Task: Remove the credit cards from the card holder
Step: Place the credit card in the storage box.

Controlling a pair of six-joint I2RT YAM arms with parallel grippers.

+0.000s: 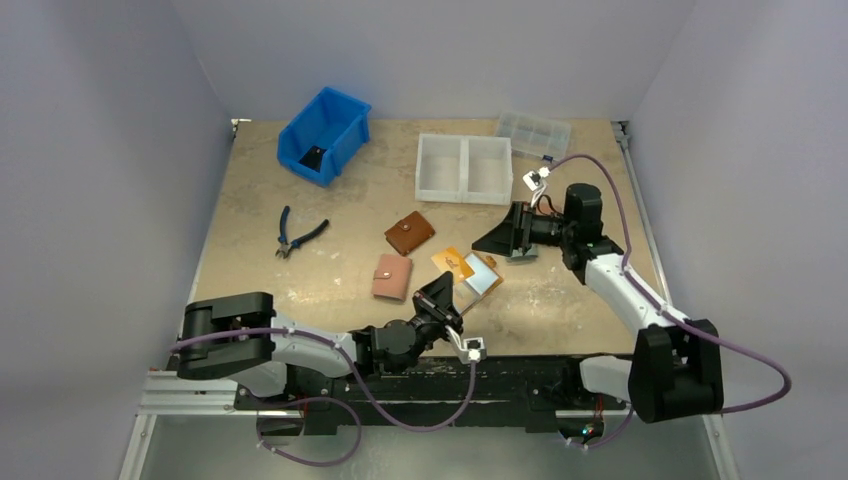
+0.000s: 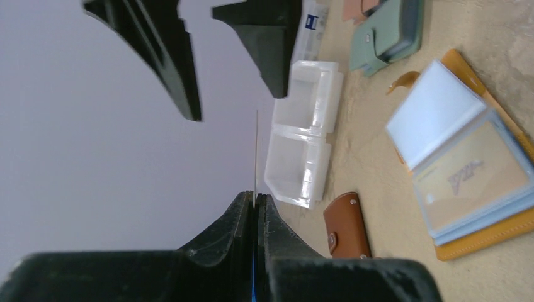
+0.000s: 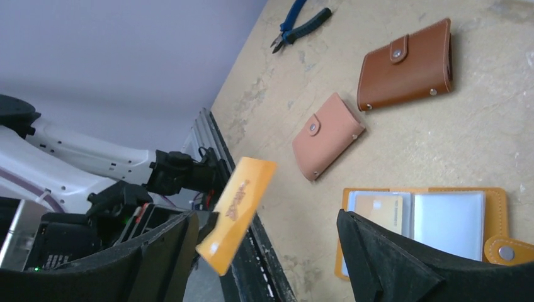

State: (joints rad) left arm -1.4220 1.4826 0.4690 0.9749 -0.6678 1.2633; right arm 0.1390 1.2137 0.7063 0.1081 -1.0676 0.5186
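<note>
Card (image 3: 236,214) face visible from right wrist and top external

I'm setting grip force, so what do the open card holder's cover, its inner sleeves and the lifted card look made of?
The card holder cover looks like mustard leather or imitation, matte, with a metal-looking snap. Its sleeves look like clear bluish plastic film, glossy; a card shows through. The lifted credit card is probably stiff plastic: thin, orange, smooth, unbent.
</note>
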